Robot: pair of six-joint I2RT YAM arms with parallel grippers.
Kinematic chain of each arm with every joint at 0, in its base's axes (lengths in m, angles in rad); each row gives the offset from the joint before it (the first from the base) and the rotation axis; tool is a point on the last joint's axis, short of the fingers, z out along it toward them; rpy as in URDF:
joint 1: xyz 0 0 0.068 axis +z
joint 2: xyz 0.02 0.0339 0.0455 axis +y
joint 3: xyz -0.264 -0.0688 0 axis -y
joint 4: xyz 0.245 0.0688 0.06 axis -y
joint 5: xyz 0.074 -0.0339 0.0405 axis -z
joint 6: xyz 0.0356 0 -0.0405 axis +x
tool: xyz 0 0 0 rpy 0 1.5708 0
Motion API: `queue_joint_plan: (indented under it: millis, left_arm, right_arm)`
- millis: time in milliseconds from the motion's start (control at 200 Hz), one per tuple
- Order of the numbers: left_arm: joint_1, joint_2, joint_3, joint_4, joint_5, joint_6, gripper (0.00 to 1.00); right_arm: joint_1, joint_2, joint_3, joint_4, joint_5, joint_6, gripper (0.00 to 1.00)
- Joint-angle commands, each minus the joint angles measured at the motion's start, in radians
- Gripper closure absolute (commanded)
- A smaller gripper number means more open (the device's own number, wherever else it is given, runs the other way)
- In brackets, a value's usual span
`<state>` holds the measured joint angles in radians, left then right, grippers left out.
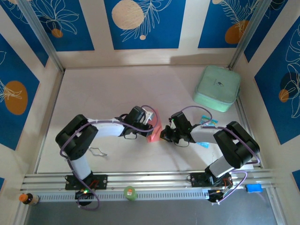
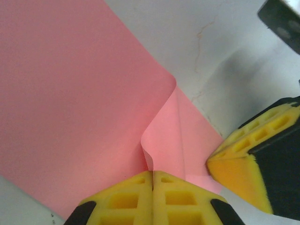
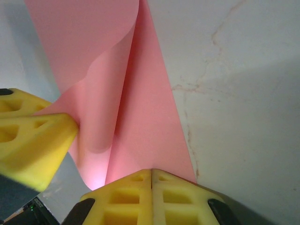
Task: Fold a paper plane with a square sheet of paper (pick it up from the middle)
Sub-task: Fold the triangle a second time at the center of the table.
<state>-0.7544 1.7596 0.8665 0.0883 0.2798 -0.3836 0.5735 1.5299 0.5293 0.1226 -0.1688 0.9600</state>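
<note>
Near the middle of the surface [image 1: 103,89], between the two arms, sits the pink-red sheet of paper [image 1: 153,127]. It is thin and plain, bent into a loose fold: one flap bows over in a soft curl above a flatter layer with a straight crease. At the sheet's 9 o'clock side, the left tool [image 2: 152,180] has its yellow pads pressed together on an edge. At 3 o'clock the right tool [image 3: 151,177] is pressing down, closed, near the opposite edge.
</note>
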Motion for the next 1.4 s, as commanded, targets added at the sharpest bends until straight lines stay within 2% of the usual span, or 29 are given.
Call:
queue_joint_plan:
  millis: [0, 520, 685, 1010, 1395]
  left_arm:
    - [0.016, 0.011, 0.019, -0.011, -0.025, 0.026, 1.00]
    - [0.026, 0.047, 0.057, -0.063, -0.085, 0.081, 0.99]
    - [0.026, 0.050, 0.034, -0.060, -0.062, 0.070, 1.00]
    - [0.026, 0.053, -0.018, -0.047, 0.007, 0.010, 1.00]
    - [0.025, 0.028, -0.024, -0.032, 0.013, -0.009, 1.00]
  right_arm:
    - [-0.010, 0.027, 0.003, -0.083, 0.015, -0.018, 1.00]
    - [-0.017, 0.033, 0.009, -0.091, 0.009, -0.018, 1.00]
    - [-0.018, 0.020, 0.012, -0.089, 0.001, -0.021, 1.00]
    - [-0.026, -0.015, 0.058, -0.025, -0.104, -0.014, 1.00]
    - [-0.024, 0.098, 0.092, -0.013, -0.120, 0.019, 1.00]
